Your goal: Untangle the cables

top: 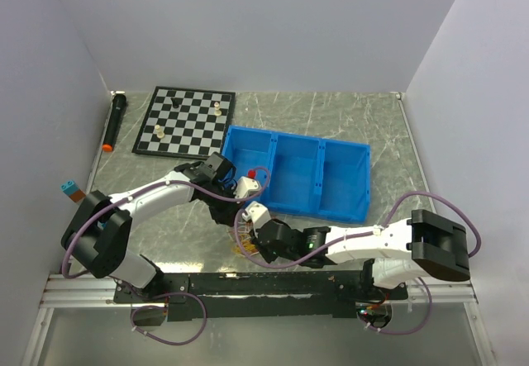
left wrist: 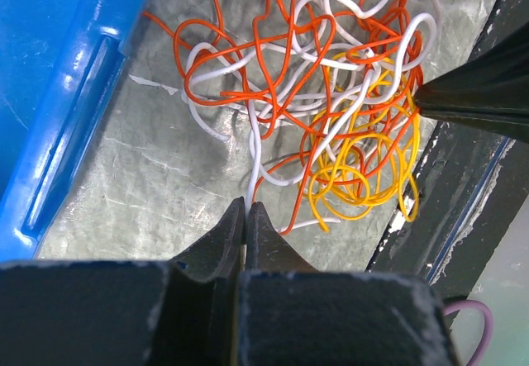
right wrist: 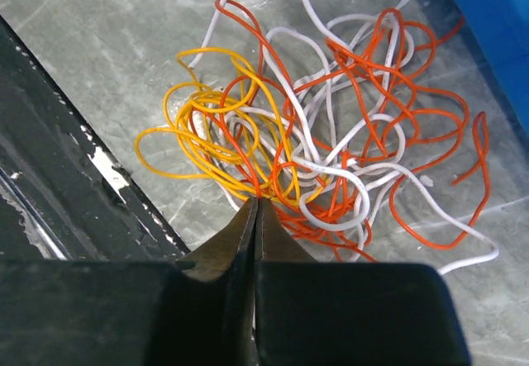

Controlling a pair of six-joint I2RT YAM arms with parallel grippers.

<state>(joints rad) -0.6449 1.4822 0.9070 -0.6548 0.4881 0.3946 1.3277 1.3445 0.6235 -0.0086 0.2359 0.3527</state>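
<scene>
The cables (left wrist: 252, 151) lie tangled on the grey table: orange, white and yellow (left wrist: 364, 147) strands looped through each other. My left gripper (left wrist: 247, 207) is shut on a white strand that runs straight up into the heap. My right gripper (right wrist: 257, 201) is shut, its tips pinched into the yellow (right wrist: 198, 52) and orange strands at the heap's near side; which strand it holds I cannot tell. In the top view both grippers meet over the heap (top: 242, 249), the left gripper (top: 245, 216) above the right gripper (top: 254, 235), and they hide most of it.
A blue three-compartment bin (top: 297, 172) stands just behind the heap, its wall (left wrist: 58, 118) close to the left gripper. A black rail (top: 264, 283) runs along the near edge. A chessboard (top: 186, 122) with pieces and a black marker (top: 114, 122) lie at the back left.
</scene>
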